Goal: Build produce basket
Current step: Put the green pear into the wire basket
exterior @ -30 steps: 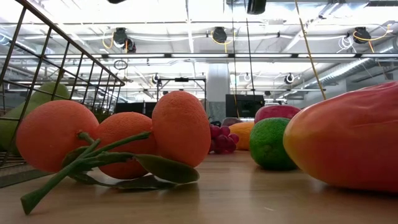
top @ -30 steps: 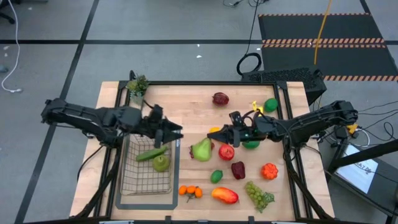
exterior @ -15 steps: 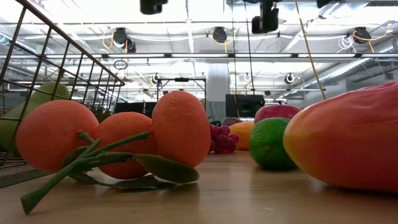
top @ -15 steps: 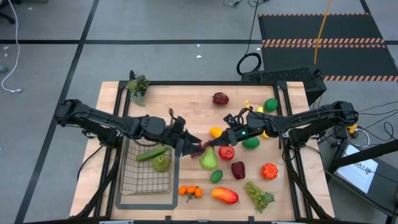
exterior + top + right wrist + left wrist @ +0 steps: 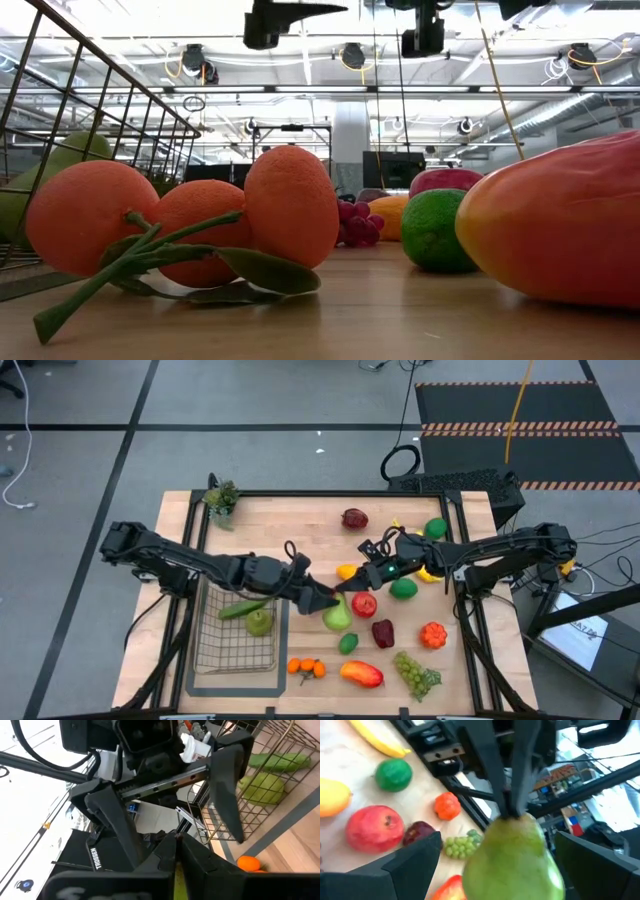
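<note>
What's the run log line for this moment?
left gripper: open, at green pear | right gripper: shut on pear's stem | basket: cucumber, one pear inside

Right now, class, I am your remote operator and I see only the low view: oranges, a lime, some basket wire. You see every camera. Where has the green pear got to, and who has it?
Observer: The right gripper has it; its fingers are shut on the stem of the green pear, just right of the basket.
Operator: Is the left arm involved?
Observer: Yes. The left gripper is open, with one finger on each side of the pear and a gap to each.
Operator: Is anything in the basket yet?
Observer: A cucumber lies in it, next to a round green fruit.
</note>
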